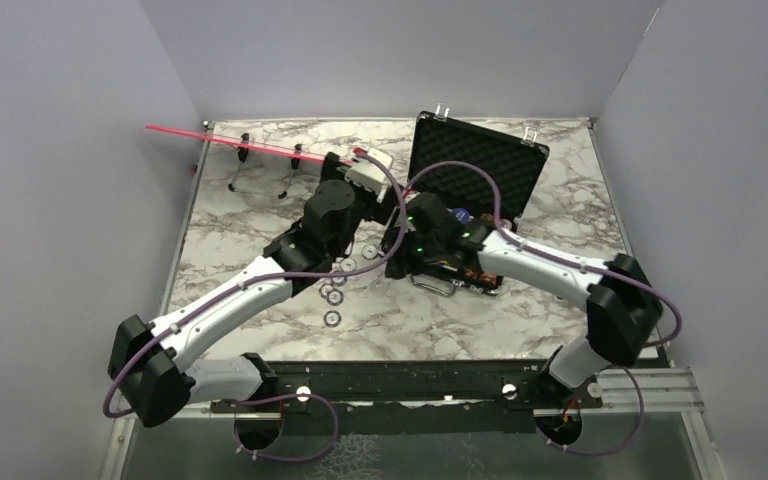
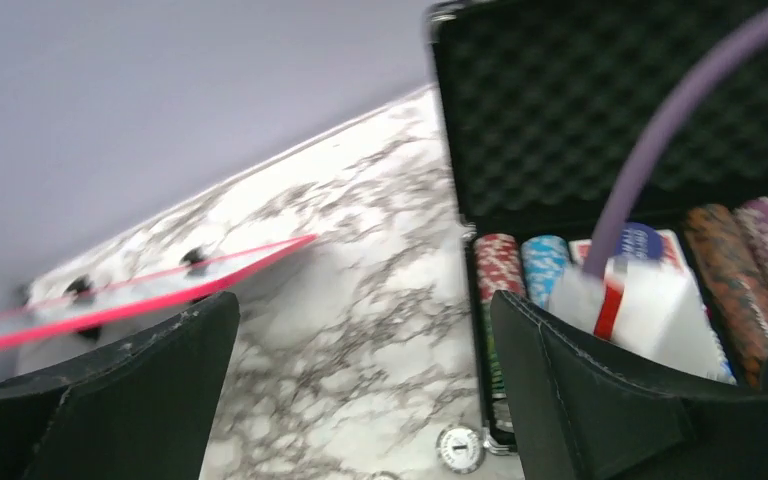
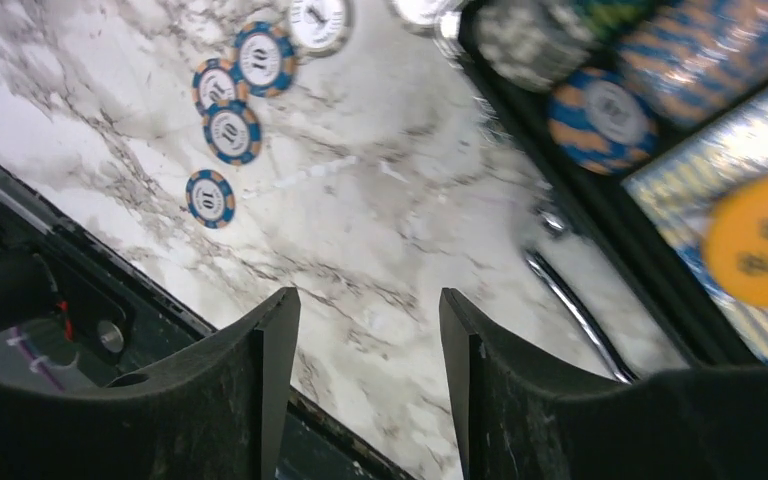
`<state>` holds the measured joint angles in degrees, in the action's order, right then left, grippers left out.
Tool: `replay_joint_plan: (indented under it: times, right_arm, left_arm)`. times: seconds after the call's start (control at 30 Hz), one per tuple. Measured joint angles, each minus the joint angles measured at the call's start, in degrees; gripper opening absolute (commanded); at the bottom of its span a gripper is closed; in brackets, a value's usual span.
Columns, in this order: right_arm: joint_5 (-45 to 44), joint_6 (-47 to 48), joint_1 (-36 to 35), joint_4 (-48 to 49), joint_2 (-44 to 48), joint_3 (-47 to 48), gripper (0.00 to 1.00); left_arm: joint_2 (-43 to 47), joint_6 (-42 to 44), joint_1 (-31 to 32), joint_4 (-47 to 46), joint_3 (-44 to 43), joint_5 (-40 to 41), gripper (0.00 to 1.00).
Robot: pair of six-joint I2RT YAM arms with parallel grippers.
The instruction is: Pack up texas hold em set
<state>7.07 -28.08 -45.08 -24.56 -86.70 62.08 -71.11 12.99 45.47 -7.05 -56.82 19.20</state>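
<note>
The texas hold em set is a black briefcase (image 1: 475, 165) lying open mid-table, its foam-lined lid (image 2: 600, 100) raised. Inside I see red and blue chip rows (image 2: 498, 265), a card deck (image 2: 650, 300) and an orange round button (image 3: 760, 240). Several loose blue-and-orange chips (image 3: 232, 130) (image 1: 335, 295) lie on the marble left of the case. My left gripper (image 2: 360, 330) hovers open by the case's left edge, holding nothing. My right gripper (image 3: 370, 310) is open over bare marble beside the case's metal handle (image 3: 575, 310), also holding nothing.
A pink strip on wire legs (image 1: 250, 145) stands at the back left, near the left arm's wrist. A white round token (image 2: 459, 448) lies just outside the case's corner. A black rail (image 1: 410, 385) runs along the near table edge.
</note>
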Motion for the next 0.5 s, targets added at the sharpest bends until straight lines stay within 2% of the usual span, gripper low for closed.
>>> replay_joint_plan:
  times: [0.07,0.17,0.37,0.5]
  right_arm:
    - [-2.9,0.0,-5.0,-0.7,-5.0,4.5,0.61]
    - [-5.6,0.0,-9.9,-1.7,-11.7,10.1,0.63]
    - [-9.7,-1.8,-15.0,-4.6,-24.8,22.6,0.64]
    - [-12.1,-4.7,-15.1,-7.4,-31.4,29.8,0.64]
  left_arm:
    - [2.6,-3.2,-0.2,3.2,-0.8,7.2,0.99]
    - [6.4,-5.8,-0.9,7.7,-2.2,11.5,0.99]
    - [17.8,-9.4,-1.1,10.0,-2.3,12.4,0.99]
    - [20.0,-12.2,-1.1,13.1,-5.6,12.9,0.99]
